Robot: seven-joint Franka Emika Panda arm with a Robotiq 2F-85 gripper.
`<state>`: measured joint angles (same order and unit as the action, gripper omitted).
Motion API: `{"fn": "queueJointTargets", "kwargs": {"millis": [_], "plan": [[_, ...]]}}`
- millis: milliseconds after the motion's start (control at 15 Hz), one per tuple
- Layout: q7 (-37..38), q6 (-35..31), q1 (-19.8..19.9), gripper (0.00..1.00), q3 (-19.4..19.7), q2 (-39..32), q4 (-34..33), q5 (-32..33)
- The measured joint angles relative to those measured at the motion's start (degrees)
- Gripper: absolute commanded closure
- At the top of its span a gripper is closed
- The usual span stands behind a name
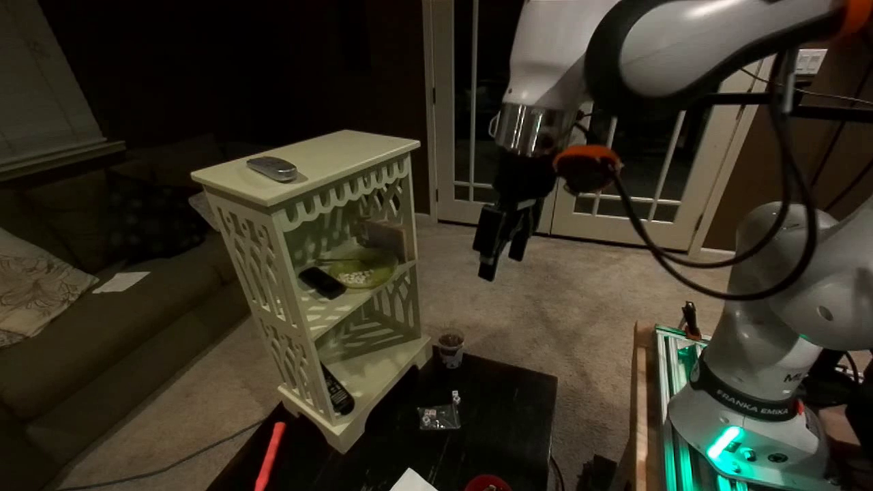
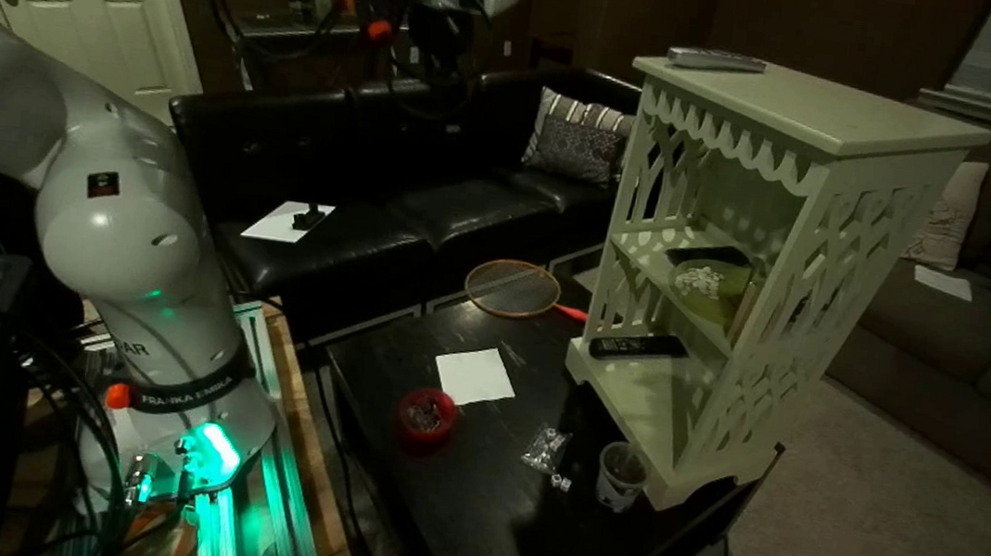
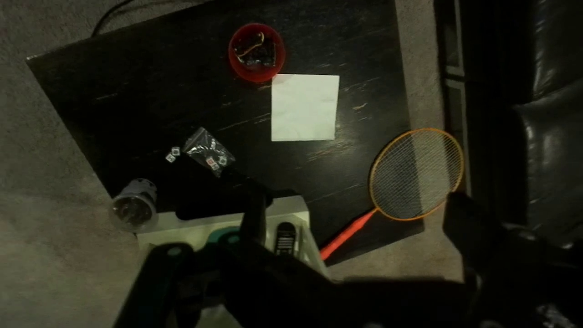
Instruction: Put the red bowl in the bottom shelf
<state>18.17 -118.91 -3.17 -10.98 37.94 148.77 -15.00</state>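
Observation:
The red bowl stands upright on the black table, with dark items in it. It shows whole in the wrist view and only at the bottom edge of an exterior view. The pale green shelf unit stands on the table; its bottom shelf also shows in an exterior view, with a black remote at one end. My gripper hangs high, well above the table and apart from the bowl. In the wrist view its fingers are wide apart with nothing between them.
On the table are white paper, a badminton racket, a small plastic bag, dice and a cup beside the shelf unit. The middle shelf holds a green plate and phone. A grey remote lies on top.

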Motion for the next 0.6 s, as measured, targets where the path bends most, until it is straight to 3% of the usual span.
{"fn": "queueJointTargets", "kwargs": {"millis": [267, 600], "plan": [[2.4, -10.6, 5.4, 0.0, 1.7, -8.8, 7.6, 0.0], [2.7, -17.3, 6.9, 0.0, 7.3, -24.7, 10.6, -1.3]]}}
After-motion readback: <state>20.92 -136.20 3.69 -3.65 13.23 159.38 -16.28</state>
